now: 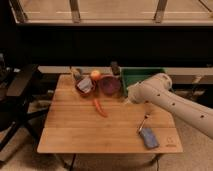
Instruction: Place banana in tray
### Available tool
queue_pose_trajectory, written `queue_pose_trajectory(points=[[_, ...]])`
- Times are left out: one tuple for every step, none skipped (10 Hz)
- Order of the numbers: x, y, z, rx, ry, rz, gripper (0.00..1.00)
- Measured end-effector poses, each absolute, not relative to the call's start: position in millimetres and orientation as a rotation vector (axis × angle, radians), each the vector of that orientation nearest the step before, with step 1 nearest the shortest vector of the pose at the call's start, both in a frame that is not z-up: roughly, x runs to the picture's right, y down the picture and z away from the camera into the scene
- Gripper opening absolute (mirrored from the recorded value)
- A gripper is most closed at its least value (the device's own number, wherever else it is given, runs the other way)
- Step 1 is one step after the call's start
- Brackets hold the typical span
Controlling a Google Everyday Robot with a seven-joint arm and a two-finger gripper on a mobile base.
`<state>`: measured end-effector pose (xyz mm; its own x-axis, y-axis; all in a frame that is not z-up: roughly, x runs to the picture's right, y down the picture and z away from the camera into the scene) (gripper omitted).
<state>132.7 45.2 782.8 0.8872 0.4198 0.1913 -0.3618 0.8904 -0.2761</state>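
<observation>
Green low-walled tray (145,75) lies flat, the gripper (128,98) by its front-left corner, the banana apparently hidden from view

Dim warm light, black band behind the table (75,127), gripper (126,98) in shadow beside the tray (143,71)
</observation>
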Motion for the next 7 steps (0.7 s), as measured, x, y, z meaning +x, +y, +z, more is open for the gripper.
queue_pose_trajectory(points=[[122, 33, 789, -0.214, -0.285, 0.422, 0.65], [112, 22, 794, -0.199, -0.314, 0.434, 0.65], [95, 6, 801, -0.175, -0.359, 0.448, 0.65], [83, -6, 807, -0.154, -0.402, 0.471, 0.65], [74, -15, 810, -0.135, -0.447, 0.502, 0.65], [65, -20, 814, -0.129, -0.487, 0.533, 0.65], [48, -24, 820, -0.138, -0.534, 0.565, 0.65]])
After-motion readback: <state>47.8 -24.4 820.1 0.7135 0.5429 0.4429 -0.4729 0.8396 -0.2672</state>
